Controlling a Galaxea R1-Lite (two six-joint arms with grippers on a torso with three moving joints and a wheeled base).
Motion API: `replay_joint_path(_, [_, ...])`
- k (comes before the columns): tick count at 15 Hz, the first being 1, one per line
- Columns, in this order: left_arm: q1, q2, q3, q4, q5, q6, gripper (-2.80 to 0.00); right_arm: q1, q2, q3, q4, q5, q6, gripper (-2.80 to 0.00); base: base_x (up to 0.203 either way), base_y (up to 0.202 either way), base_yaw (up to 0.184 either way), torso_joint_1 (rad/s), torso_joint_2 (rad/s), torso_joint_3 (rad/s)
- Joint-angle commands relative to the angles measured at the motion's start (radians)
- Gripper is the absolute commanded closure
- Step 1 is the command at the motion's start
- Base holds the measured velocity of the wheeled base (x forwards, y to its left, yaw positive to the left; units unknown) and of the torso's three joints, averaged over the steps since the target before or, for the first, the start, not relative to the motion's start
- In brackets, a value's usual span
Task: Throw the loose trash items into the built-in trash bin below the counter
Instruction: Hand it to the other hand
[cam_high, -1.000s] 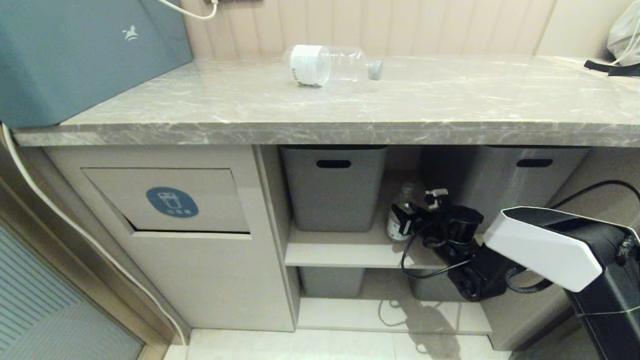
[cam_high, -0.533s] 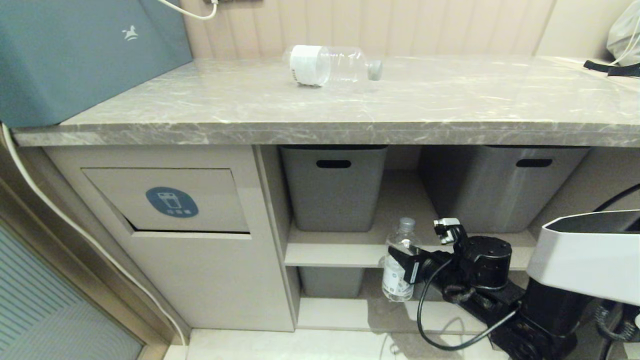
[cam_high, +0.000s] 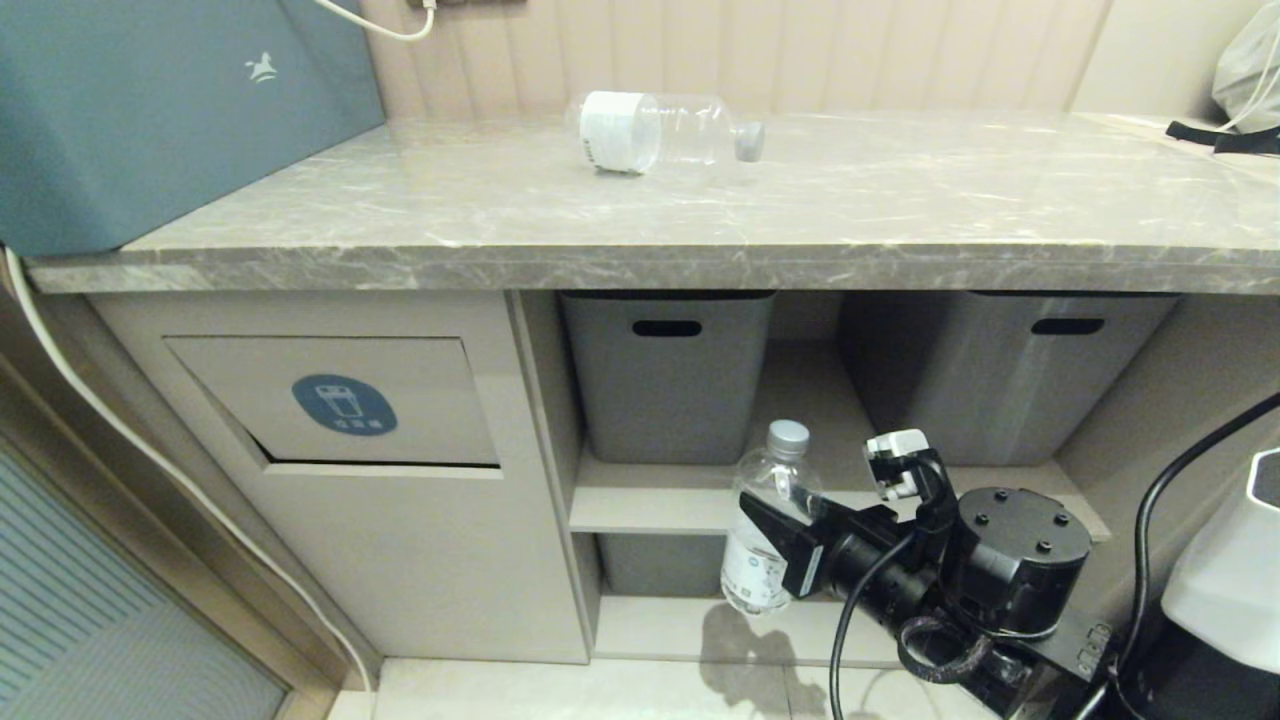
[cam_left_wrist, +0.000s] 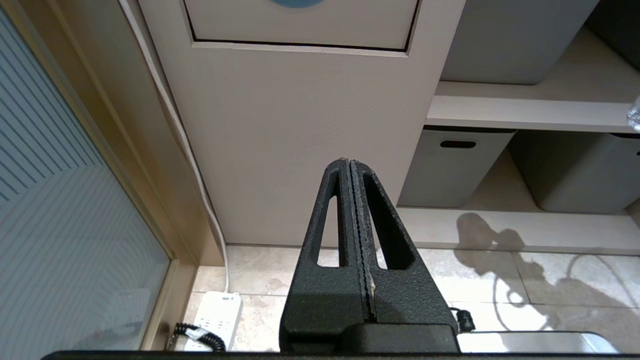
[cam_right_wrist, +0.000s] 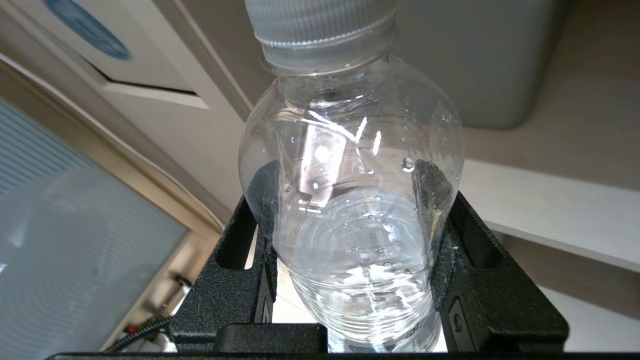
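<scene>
— Head view first: what does the right gripper (cam_high: 775, 530) have?
— One upright bottle (cam_high: 762, 520), clamped in front of the open shelves; a second bottle (cam_high: 665, 130) lies on the counter (cam_high: 900, 215). The bin flap (cam_high: 335, 400) sits left (blue sticker).
— Left wrist?
— Left gripper (cam_left_wrist: 352, 210) pressed together, empty, low before the cabinet.
— Right wrist?
— Fingers (cam_right_wrist: 470, 260) squeeze the bottle (cam_right_wrist: 350, 200) from both sides.

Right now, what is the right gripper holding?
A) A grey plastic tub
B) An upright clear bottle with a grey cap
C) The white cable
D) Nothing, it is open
B: the right gripper is clamped on the upright bottle, its fingers pressing both sides of the clear body below the grey cap.
</scene>
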Motion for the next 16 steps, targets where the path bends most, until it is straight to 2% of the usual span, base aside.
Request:
replay_joint_path(1, [0.0,0.0,0.002,0.0,0.0,-0.001,0.0,0.001,-0.026,0.0,-0.009,-0.001,0.003,0.0,0.0,0.0,0.0,0.0,0.0,0.0])
replay_joint_path(8, [0.0,0.003,-0.016,-0.001,-0.01,0.018,0.0,-0.004,-0.024,-0.055,-0.009,0.006,0.009,0.0,0.0,0.0,0.0,0.0,0.0,0.0])
replay_joint_path(10, [-0.002,0.06,-0.131,0.007,-0.046,0.011,0.0,-0.014,-0.016,-0.096,-0.009,0.013,0.009,0.0,0.0,0.0,0.0,0.0,0.0,0.0])
replay_joint_path(11, [-0.011,0.135,-0.194,0.011,-0.096,-0.005,0.0,-0.018,0.006,-0.115,-0.009,0.02,0.01,0.0,0.0,0.0,0.0,0.0,0.0,0.0])
replay_joint_path(12, [-0.024,0.242,-0.255,0.011,-0.158,-0.025,-2.8,-0.02,0.009,-0.123,-0.009,0.022,0.008,0.0,0.0,0.0,0.0,0.0,0.0,0.0])
replay_joint_path(14, [-0.056,0.493,-0.358,-0.007,-0.285,-0.049,-2.8,-0.025,0.011,-0.154,-0.009,0.022,0.003,0.0,0.0,0.0,0.0,0.0,0.0,0.0])
replay_joint_path(16, [-0.091,0.731,-0.421,-0.084,-0.395,-0.056,-2.8,-0.026,0.002,-0.15,-0.009,0.026,0.001,0.0,0.0,0.0,0.0,0.0,0.0,0.0])
